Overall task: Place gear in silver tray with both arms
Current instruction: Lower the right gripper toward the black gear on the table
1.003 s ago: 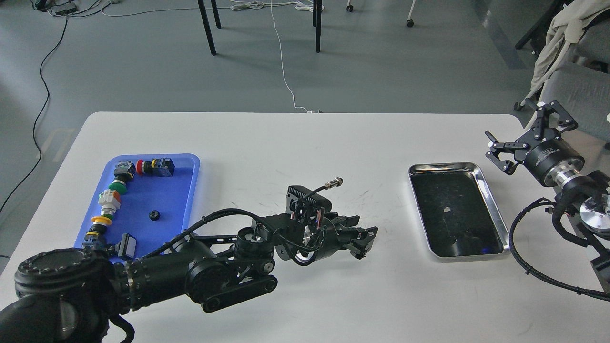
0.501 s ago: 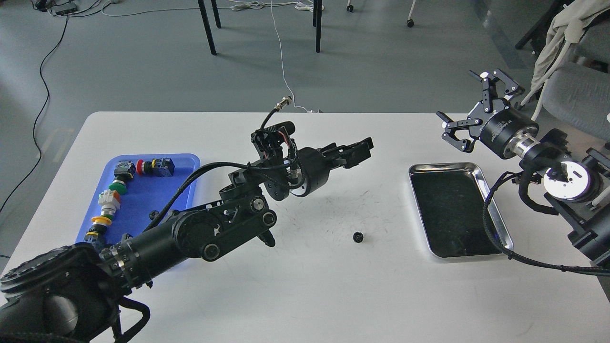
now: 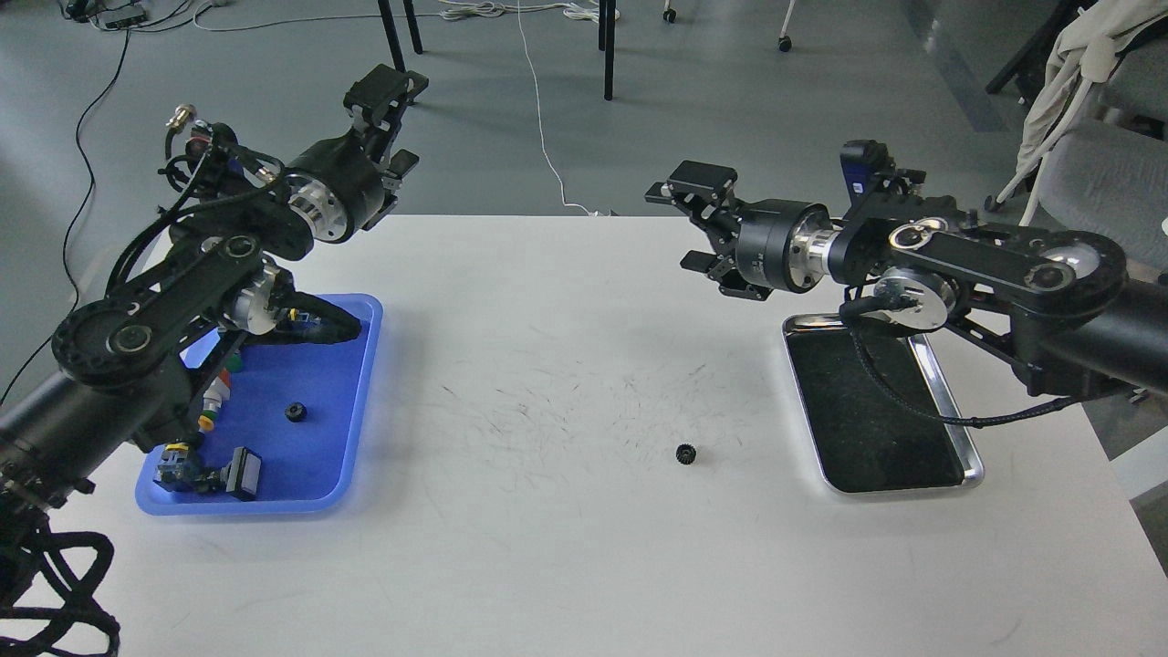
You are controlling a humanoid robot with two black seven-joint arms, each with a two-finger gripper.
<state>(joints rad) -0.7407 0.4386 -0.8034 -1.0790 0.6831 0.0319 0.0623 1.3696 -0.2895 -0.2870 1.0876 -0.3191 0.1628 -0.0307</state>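
White scuffed tabletop (image 3: pixel 584 547), small black gear (image 3: pixel 686 453) lying left of silver tray (image 3: pixel 949 401), blue tray (image 3: pixel 351 383) far left of it, right pincer (image 3: pixel 698 224) spread open, empty, above-left of it, left pincer (image 3: pixel 388 105) raised, closure unclear.

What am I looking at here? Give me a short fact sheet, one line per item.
table: white table, scuffed in the middle
gear: small black gear lying on the table, held by nothing
silver tray: silver tray right of the gear, no gear in it
blue tray: blue tray at left, holding small parts
left pincer: left pincer raised, empty
right pincer: right pincer open, empty, above the table
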